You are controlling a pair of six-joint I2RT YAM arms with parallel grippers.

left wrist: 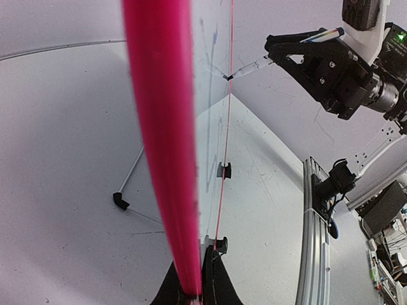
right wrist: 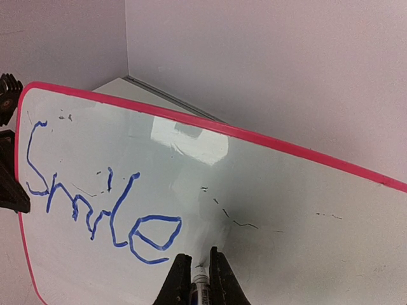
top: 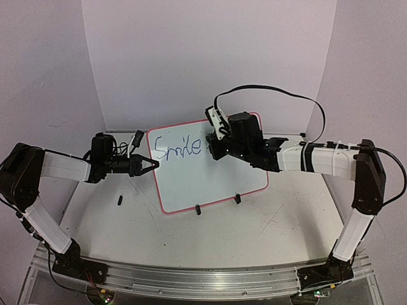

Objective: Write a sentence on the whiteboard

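The whiteboard [top: 213, 171] stands upright on two black clip feet, with a red-pink frame and "Smile" written on it in blue [right wrist: 95, 203]. My left gripper [top: 151, 164] is shut on the board's left edge; in the left wrist view the red frame [left wrist: 162, 159] runs edge-on between the jaws of my left gripper [left wrist: 196, 289]. My right gripper [right wrist: 198, 273] is shut on a marker [right wrist: 200, 283], its tip at the board just right of the "e". In the top view the right gripper [top: 213, 147] is at the board's upper middle. The marker also shows in the left wrist view [left wrist: 251, 67].
A small black piece [top: 119, 201] lies on the table left of the board. The clip feet [top: 198, 210] [top: 238, 199] stand at the board's lower edge. White walls enclose the back and sides. A metal rail [top: 203, 279] runs along the near edge.
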